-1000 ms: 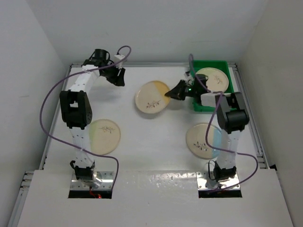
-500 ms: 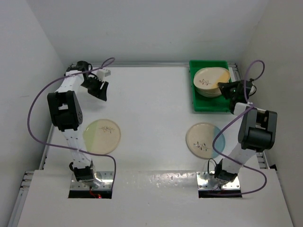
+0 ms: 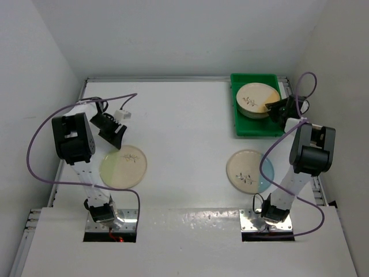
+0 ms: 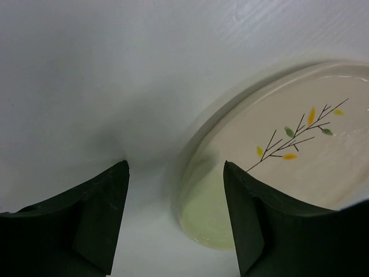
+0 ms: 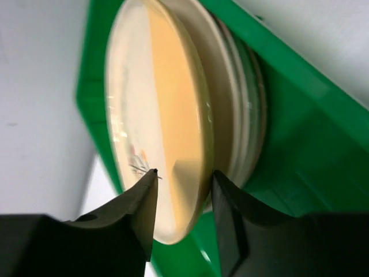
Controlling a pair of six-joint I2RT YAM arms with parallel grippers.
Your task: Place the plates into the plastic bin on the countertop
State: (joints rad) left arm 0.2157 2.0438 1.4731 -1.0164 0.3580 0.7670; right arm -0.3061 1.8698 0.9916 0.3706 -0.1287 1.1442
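Saw right pincer (image 5: pixel 183 184) opening around orange plate (image 5: pixel 167 104) in plastic bin (image 5: pixel 288 133), left pincer (image 4: pixel 176 167) released. Risked dragging stack (image 5: pixel 248 115) if withdrawn unreleased.

The left claw (image 4: pixel 176 166) hangs low over the white worktop (image 4: pixel 115 69), its two dark fingers (image 4: pixel 98 219) spread wide at the bottom of the view. A cream plate (image 4: pixel 300 173) lies flat on the worktop to the right. Its near rim curves into the gap between the fingers, close beside the right one. The nearest part of the plate is tinted pale green. A thin dark sprig (image 4: pixel 297 137) with yellow, orange and green leaves crosses its middle.
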